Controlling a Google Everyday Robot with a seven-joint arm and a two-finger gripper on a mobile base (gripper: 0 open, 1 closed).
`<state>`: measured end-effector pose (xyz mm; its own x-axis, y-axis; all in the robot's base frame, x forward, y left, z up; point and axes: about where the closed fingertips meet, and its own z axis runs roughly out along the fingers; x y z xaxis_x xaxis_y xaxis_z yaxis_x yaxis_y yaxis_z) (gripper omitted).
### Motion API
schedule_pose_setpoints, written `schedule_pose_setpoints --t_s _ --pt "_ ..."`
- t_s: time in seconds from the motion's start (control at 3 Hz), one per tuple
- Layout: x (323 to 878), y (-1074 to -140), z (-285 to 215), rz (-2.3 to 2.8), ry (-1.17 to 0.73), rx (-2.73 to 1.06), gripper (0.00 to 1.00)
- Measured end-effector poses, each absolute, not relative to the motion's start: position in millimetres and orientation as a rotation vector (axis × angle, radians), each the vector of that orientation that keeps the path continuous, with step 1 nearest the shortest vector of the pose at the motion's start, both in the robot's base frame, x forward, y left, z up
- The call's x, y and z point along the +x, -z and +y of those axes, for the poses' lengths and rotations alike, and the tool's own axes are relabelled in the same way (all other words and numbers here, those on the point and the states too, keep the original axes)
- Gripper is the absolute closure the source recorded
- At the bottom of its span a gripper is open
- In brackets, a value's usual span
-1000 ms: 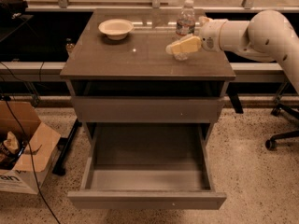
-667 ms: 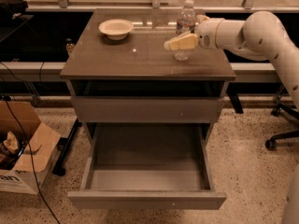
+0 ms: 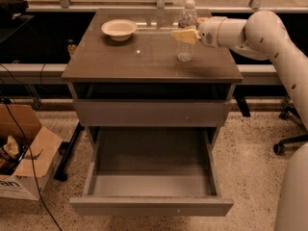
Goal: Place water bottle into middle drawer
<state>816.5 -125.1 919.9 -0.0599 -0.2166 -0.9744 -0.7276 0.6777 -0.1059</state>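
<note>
The water bottle [image 3: 186, 52] stands upright on the back right of the cabinet top [image 3: 144, 57]; it is clear and has a white cap. My gripper [image 3: 185, 35] reaches in from the right at mid-height of the bottle and overlaps its body. The white arm [image 3: 260, 30] extends behind it to the right. The middle drawer [image 3: 151, 184] is pulled out wide open below, with a bare grey floor. A closed flat drawer front [image 3: 151, 112] sits above it.
A cream bowl [image 3: 119, 29] sits at the back left of the cabinet top. A cardboard box [image 3: 21, 162] and cables lie on the floor at left. An office chair base [image 3: 288, 143] stands at right. A rail and dark shelf run behind the cabinet.
My gripper has moved level toward the bottle and now overlaps it. The bottle has shifted slightly left; the bowl and the drawer have not moved.
</note>
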Motion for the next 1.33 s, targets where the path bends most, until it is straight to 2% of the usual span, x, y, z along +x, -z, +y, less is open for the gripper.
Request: schedule_pose_setpoints --t_s 0.67,1.0,1.33 --pt "779.2 -947.9 -109.7 1.558 -0.540 -0.851 0.96" --pt "719.4 -965.2 -96.5 1.508 -0.616 -0.931 1.00" --pt "680.6 -965.2 -97.8 1.493 -0.671 -0.957 1.00"
